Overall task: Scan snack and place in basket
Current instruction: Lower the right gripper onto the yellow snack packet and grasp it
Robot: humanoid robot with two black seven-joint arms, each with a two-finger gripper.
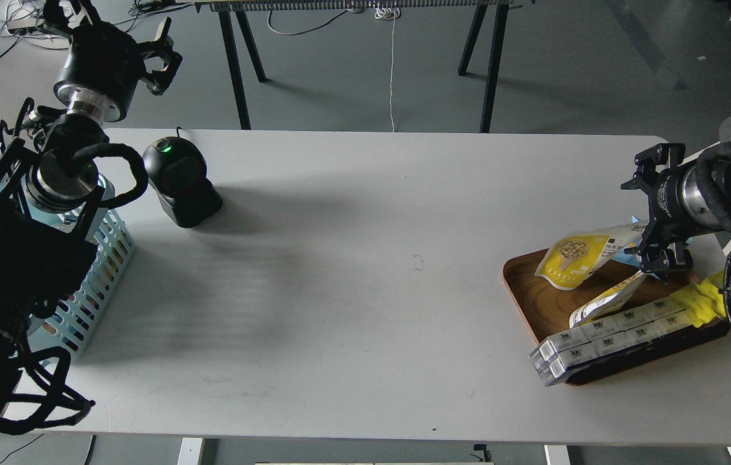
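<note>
The snack (582, 258), a yellow-and-white pouch picturing round tan nuts, leans at the back of the brown wooden tray (533, 303) at the table's right end. My right gripper (648, 213) is open, its jaws standing wide one above the other at the pouch's white right end. I cannot tell whether they touch it. The light blue basket (97, 271) stands at the table's left edge, mostly hidden behind my left arm. My left gripper (113, 32) is open and empty, raised beyond the table's far left corner.
A black scanner (178, 181) with a green light stands near the basket. The tray also holds a second pouch (604, 300), a pack of white cartons (604, 339) and a bright yellow cartoon-face packet (720, 290). Black trestle legs (236, 64) stand behind the table.
</note>
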